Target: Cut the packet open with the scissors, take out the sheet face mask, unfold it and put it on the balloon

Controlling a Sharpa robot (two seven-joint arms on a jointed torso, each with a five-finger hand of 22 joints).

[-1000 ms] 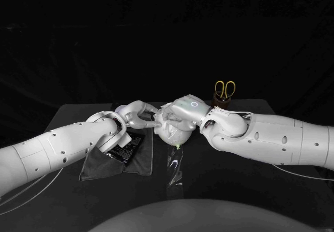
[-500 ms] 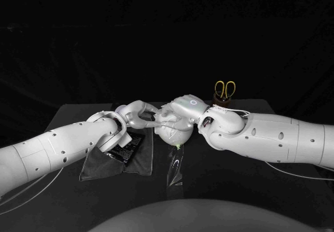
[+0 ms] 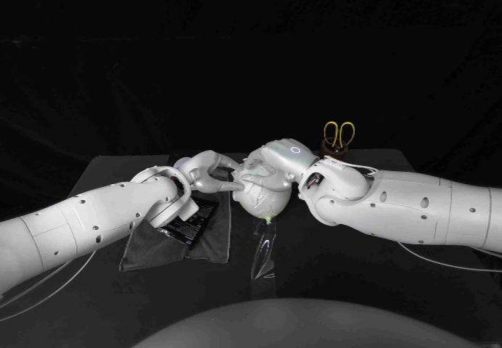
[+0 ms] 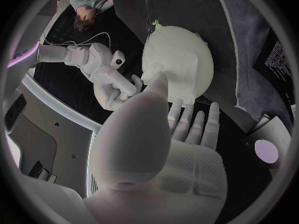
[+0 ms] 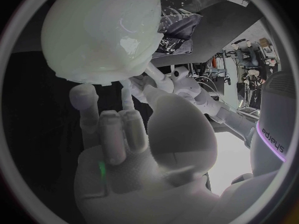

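While smoothing the sheet face mask (image 4: 181, 62) onto the balloon (image 3: 264, 203), press lightly and work outward from the middle. Steady from both sides to prevent rolling across the tabletop (image 3: 345, 275). Judged to be the last step: laying and flattening. Tuck lifted edges down rather than dragging them. Avoid sharp fingertip pokes into the skin.

Left hand (image 3: 210, 170): fingers (image 4: 194, 124) spread and stretched toward the balloon, tips at or just short of the mask's edge. Touches the balloon's side with one tip in the head view. Holds nothing.

Right hand (image 3: 281, 161): arched over the balloon's far side. Fingers (image 5: 118, 129) loosely apart, two lying side by side, tips up against the balloon. No pinch visible; holds nothing, as far as can be told.

Balloon: mid-tabletop, between the two hands, mask draped pale over it.

Scissors (image 3: 338, 134): upright in a dark holder behind the right wrist, apart from the work. Packet (image 3: 194, 219): on a dark cloth (image 3: 146, 254) under the left forearm.
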